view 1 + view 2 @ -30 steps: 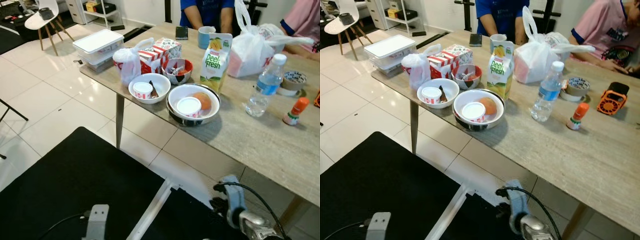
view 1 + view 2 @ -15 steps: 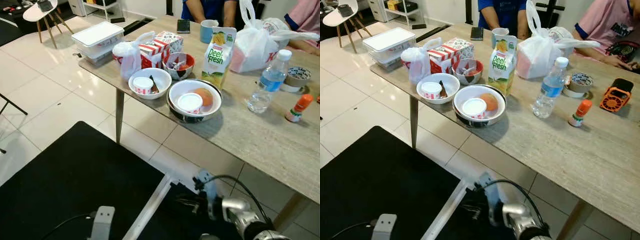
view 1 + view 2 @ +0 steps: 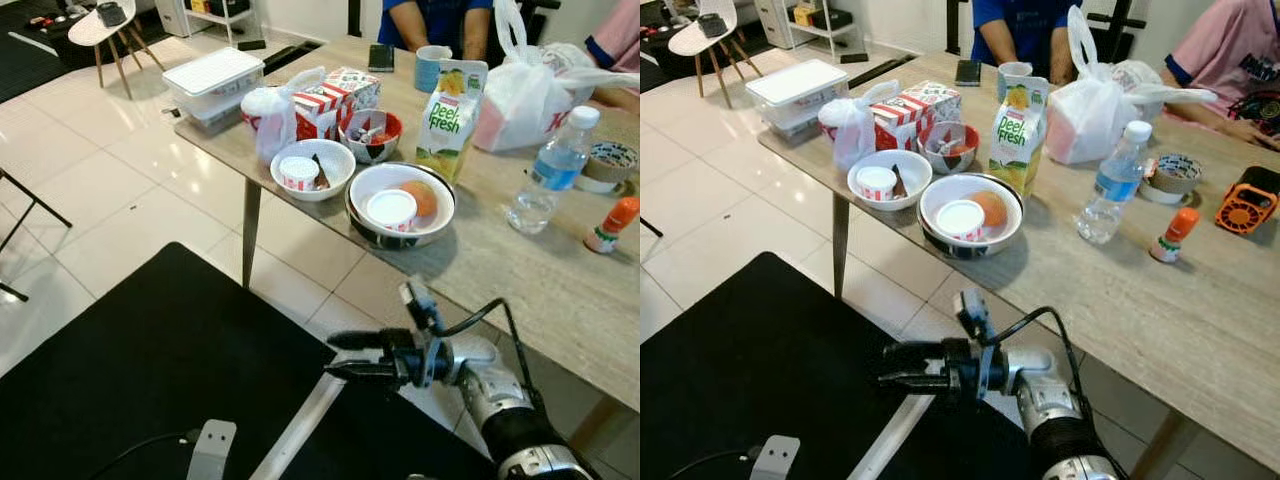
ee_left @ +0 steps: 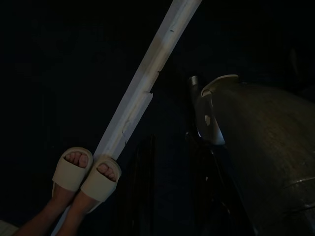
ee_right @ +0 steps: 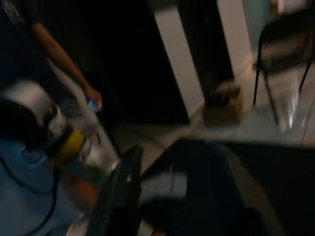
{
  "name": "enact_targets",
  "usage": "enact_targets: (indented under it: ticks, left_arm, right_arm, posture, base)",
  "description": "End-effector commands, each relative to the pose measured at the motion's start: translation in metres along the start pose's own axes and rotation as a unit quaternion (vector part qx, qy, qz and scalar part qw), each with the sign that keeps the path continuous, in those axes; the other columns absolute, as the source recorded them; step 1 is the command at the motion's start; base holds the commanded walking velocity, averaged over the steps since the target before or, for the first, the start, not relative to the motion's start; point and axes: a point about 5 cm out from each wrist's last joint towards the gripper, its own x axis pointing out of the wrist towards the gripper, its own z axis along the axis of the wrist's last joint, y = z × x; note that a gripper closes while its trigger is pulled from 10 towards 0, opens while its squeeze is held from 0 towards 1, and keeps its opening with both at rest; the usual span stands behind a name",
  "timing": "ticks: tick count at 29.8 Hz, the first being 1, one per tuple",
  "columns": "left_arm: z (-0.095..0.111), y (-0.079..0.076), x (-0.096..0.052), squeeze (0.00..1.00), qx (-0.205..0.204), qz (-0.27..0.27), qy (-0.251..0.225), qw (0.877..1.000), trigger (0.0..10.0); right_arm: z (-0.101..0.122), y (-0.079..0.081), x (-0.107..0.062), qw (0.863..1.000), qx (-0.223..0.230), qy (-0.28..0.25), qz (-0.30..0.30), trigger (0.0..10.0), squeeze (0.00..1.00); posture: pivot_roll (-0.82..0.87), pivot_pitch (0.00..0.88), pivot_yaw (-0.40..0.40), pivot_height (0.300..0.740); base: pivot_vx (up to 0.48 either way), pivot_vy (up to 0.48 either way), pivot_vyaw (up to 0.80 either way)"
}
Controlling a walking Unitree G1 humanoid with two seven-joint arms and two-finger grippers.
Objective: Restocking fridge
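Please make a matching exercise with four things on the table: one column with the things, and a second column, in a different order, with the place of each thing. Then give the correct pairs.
Things:
1. juice carton
2. water bottle
3. phone
4. orange

Places:
A. lies in the large bowl, beside a small paper cup
B. stands just behind the large bowl
C. lies flat at the far edge, beside the blue mug
D. stands in front of the white plastic bag

Pairs: 1-B, 2-D, 3-C, 4-A

Bright, sharp eye views, glossy floor glare, wrist views dark, blurred
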Motion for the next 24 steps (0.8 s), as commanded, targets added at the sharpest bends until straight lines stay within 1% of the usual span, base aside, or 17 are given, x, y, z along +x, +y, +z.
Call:
enact_targets:
  ticks: [1, 3, 4, 5, 6, 7, 8, 9, 12, 16, 17, 18, 19, 20, 22, 23, 24]
  left_arm:
    - [-0.010, 0.000, -0.002, 0.00, -0.002, 0.000, 0.015, 1.000, 10.0]
    - [-0.010, -0.001, -0.001, 0.00, -0.003, 0.000, 0.015, 1.000, 10.0]
    - [-0.010, -0.001, -0.001, 0.00, -0.003, 0.000, 0.015, 1.000, 10.0]
    - [-0.010, -0.001, -0.001, 0.00, -0.006, 0.000, 0.013, 1.000, 10.0]
    - [-0.010, 0.000, -0.002, 0.00, -0.008, 0.001, 0.013, 1.000, 10.0]
    - [-0.010, 0.000, -0.002, 0.00, -0.008, 0.001, 0.013, 1.000, 10.0]
    - [-0.011, 0.001, -0.002, 0.00, -0.010, 0.003, 0.013, 1.000, 10.0]
    - [-0.011, 0.001, -0.002, 0.00, -0.010, 0.003, 0.013, 1.000, 10.0]
    - [-0.012, 0.005, -0.003, 0.00, -0.013, 0.009, 0.013, 1.000, 10.0]
    - [-0.012, 0.006, -0.003, 0.00, -0.014, 0.010, 0.013, 1.000, 10.0]
    - [-0.012, 0.006, -0.003, 0.00, -0.018, 0.011, 0.012, 1.000, 10.0]
    - [-0.012, 0.005, -0.003, 0.00, -0.019, 0.011, 0.011, 1.000, 10.0]
    - [-0.012, 0.005, -0.003, 0.00, -0.019, 0.011, 0.011, 1.000, 10.0]
    - [-0.012, 0.005, -0.003, 0.00, -0.020, 0.011, 0.011, 1.000, 10.0]
    - [-0.013, 0.004, -0.003, 0.00, -0.021, 0.011, 0.012, 1.000, 10.0]
    - [-0.013, 0.004, -0.003, 0.00, -0.021, 0.011, 0.012, 1.000, 10.0]
    - [-0.013, 0.004, -0.003, 0.00, -0.021, 0.010, 0.012, 1.000, 10.0]
  right_arm:
    - [0.024, -0.001, 0.002, 0.999, -0.025, -0.048, -0.001, 10.0, 1.00]
    - [0.048, -0.003, 0.001, 0.994, -0.052, -0.092, -0.011, 10.0, 1.00]
    - [0.048, -0.003, 0.001, 0.994, -0.052, -0.092, -0.011, 10.0, 1.00]
    - [0.083, -0.009, -0.004, 0.983, -0.104, -0.146, -0.046, 10.0, 1.00]
    - [0.095, -0.011, -0.006, 0.977, -0.123, -0.164, -0.061, 10.0, 1.00]
    - [0.095, -0.011, -0.006, 0.977, -0.123, -0.164, -0.061, 10.0, 1.00]
    - [0.119, -0.012, -0.012, 0.965, -0.156, -0.188, -0.093, 10.0, 1.00]
    - [0.119, -0.012, -0.012, 0.965, -0.156, -0.188, -0.093, 10.0, 1.00]
    - [0.152, -0.015, -0.020, 0.941, -0.207, -0.213, -0.161, 10.0, 1.00]
    - [0.165, -0.016, -0.023, 0.927, -0.226, -0.222, -0.198, 10.0, 1.00]
    - [0.180, -0.021, -0.030, 0.906, -0.238, -0.240, -0.256, 10.0, 1.00]
    - [0.192, -0.025, -0.037, 0.886, -0.242, -0.257, -0.300, 10.0, 0.70]
    - [0.192, -0.025, -0.037, 0.886, -0.242, -0.257, -0.300, 10.0, 0.70]
    - [0.203, -0.029, -0.042, 0.864, -0.252, -0.263, -0.347, 10.0, 0.00]
    - [0.214, -0.033, -0.046, 0.835, -0.269, -0.259, -0.403, 10.0, 0.00]
    - [0.214, -0.033, -0.046, 0.835, -0.269, -0.259, -0.403, 10.0, 0.00]
    - [0.217, -0.034, -0.047, 0.826, -0.276, -0.254, -0.422, 10.0, 0.00]
  posture:
    - [-0.01, 0.016, 0.037, 0.740]
    - [-0.01, 0.008, 0.035, 0.740]
    - [-0.01, 0.008, 0.035, 0.740]
    - [0.00, 0.001, 0.033, 0.740]
    - [0.00, 0.000, 0.033, 0.740]
    - [0.00, 0.000, 0.033, 0.740]
    - [0.00, 0.000, 0.034, 0.740]
    - [0.00, 0.000, 0.034, 0.740]
    - [0.01, 0.000, 0.033, 0.740]
    - [0.01, 0.000, 0.033, 0.740]
    - [0.01, 0.000, 0.029, 0.740]
    - [0.01, 0.000, 0.029, 0.740]
    - [0.01, 0.000, 0.029, 0.740]
    - [0.02, 0.000, 0.031, 0.740]
    - [0.01, 0.000, 0.031, 0.740]
    - [0.01, 0.000, 0.031, 0.740]
    - [0.01, 0.000, 0.031, 0.740]
  base:
    - [0.000, 0.000, 0.00]
    - [0.000, 0.000, 0.00]
    - [0.000, 0.000, 0.00]
    - [0.000, 0.000, 0.00]
    - [0.000, 0.000, 0.00]
    - [0.000, 0.000, 0.00]
    - [0.000, 0.000, 0.00]
    - [0.000, 0.000, 0.00]
    - [0.000, 0.000, 0.00]
    - [0.000, 0.000, 0.00]
    - [0.000, 0.000, 0.00]
    - [0.000, 0.000, 0.00]
    - [0.000, 0.000, 0.00]
    - [0.000, 0.000, 0.00]
    - [0.000, 0.000, 0.00]
    - [0.000, 0.000, 0.00]
    - [0.000, 0.000, 0.00]
